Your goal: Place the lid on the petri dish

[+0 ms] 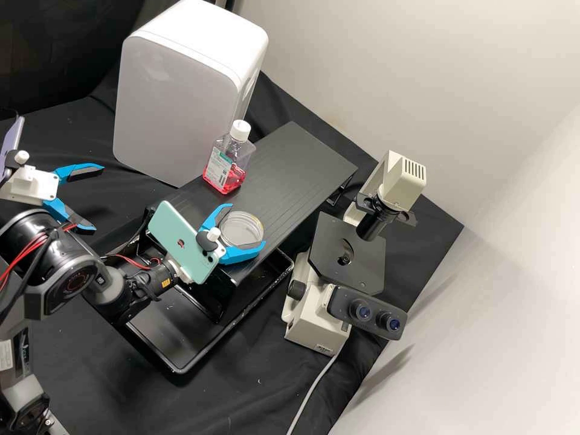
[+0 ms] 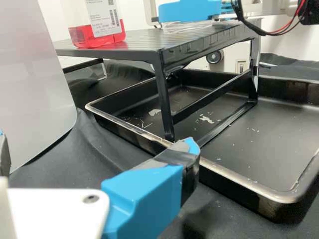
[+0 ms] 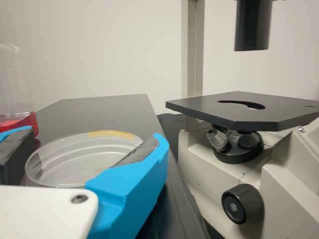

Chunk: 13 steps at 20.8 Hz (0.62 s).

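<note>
The right gripper (image 1: 248, 226) is out over the near end of the flat black ribbed metal platform (image 1: 296, 169), and its blue fingers (image 1: 241, 254) are spread wide. One finger sits on either side of the clear round plastic petri dish (image 1: 241, 228), which rests flat on the platform between them. From the wrist, the dish (image 3: 79, 159) sits deep in the gap. A black-padded finger (image 3: 132, 174) is close against its rim, though whether the pad actually presses the plastic cannot be told. I cannot tell the lid from the base either; it reads as one shallow clear round.

Over on the left, well apart from the platform, the left gripper (image 1: 96, 198) hangs above the black cloth. It is parted wide with nothing between its fingers (image 2: 149, 194). Just ahead of it lies the shallow black metal tray (image 2: 259, 189) in which the platform's legs stand.

Farther back on the platform stands a clear plastic flask of red liquid with a white cap (image 1: 226, 160). Behind that sits a tall white rounded box (image 1: 181, 84). To the right, just beside the platform, stands a white and black microscope (image 1: 338, 284).
</note>
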Tool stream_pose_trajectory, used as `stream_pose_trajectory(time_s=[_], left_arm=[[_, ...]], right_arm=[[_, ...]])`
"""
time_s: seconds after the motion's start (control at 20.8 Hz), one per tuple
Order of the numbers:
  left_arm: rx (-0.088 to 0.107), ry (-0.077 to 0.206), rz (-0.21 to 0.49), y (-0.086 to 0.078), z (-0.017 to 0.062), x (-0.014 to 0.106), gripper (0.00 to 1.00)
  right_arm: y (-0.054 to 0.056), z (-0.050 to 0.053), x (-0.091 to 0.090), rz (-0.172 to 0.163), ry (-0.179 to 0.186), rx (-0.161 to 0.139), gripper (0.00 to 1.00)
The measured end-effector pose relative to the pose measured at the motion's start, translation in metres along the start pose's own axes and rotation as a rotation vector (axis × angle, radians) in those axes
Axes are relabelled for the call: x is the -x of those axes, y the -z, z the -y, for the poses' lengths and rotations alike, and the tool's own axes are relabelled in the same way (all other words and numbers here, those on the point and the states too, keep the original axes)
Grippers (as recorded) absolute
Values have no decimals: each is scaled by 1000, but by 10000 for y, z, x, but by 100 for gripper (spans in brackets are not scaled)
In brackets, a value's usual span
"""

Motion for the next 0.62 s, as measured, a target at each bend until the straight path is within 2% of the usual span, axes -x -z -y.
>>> stream_pose_trajectory(time_s=[0.38,0.43,0.53,0.62], left_arm=[[0,0,0,0,0,0,100],[0,0,0,0,0,0,100],[0,0,0,0,0,0,100],[0,0,0,0,0,0,100]], right_arm=[[4,71,-60,8,28,23,0],[2,73,-60,9,29,25,100],[2,73,-63,10,29,27,100],[8,83,-76,15,38,48,100]])
